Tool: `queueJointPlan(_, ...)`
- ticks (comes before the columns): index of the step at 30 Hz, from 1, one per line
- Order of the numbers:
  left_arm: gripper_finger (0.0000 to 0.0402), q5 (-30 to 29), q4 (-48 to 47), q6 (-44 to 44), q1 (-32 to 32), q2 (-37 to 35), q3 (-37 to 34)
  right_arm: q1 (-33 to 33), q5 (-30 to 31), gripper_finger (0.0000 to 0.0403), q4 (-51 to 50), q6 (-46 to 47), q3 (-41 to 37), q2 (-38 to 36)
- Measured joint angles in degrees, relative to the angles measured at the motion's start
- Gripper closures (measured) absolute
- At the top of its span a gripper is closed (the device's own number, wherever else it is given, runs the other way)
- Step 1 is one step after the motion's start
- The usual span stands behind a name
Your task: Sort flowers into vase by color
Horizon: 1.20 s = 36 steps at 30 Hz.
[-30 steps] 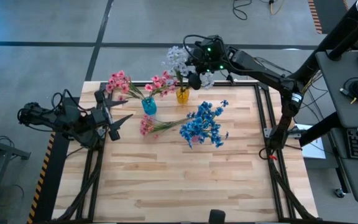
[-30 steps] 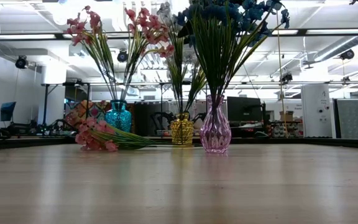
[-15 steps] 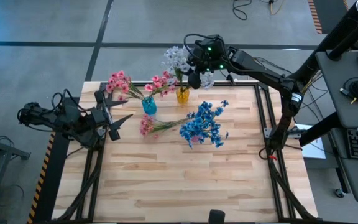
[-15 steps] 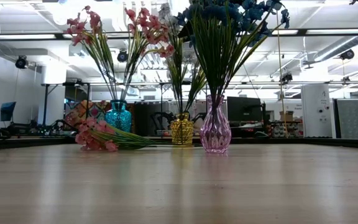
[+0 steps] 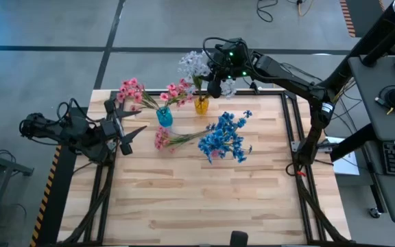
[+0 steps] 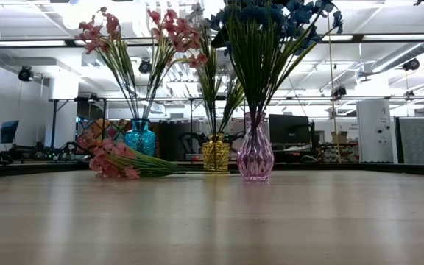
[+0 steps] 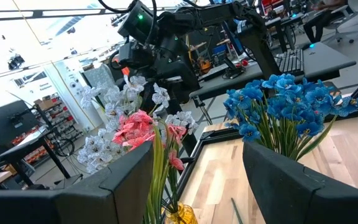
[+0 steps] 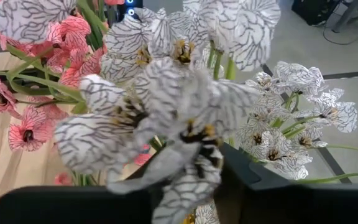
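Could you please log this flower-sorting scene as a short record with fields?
teal vase: pink flowers
yellow vase: white flowers
pink glass vase: blue flowers
loose on table: one pink spray, lying flat
right gripper: above the yellow vase, among the white flowers
left gripper: open, waiting at the table's left edge

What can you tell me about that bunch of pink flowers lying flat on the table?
The loose pink spray lies on its side on the wooden table, beside the teal vase. Its clustered small pink blooms point toward the left arm, and its thin green stems run toward the blue flowers. It looks artificial. No pincer touches it.
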Motion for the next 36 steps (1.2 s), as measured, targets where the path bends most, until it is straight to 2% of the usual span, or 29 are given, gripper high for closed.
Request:
queueJointPlan(12, 0.0171, 0.0, 0.0, 0.0, 0.0, 0.0, 0.0, 0.0, 0.2, 0.0388, -0.1, 0.1, 0.0, 0.0)
queueJointPlan(36, 0.0171, 0.0, 0.0, -0.2, 0.0, 0.0, 0.0, 0.0, 0.5, 0.039, -1.0, 1.0, -0.2, 0.0)
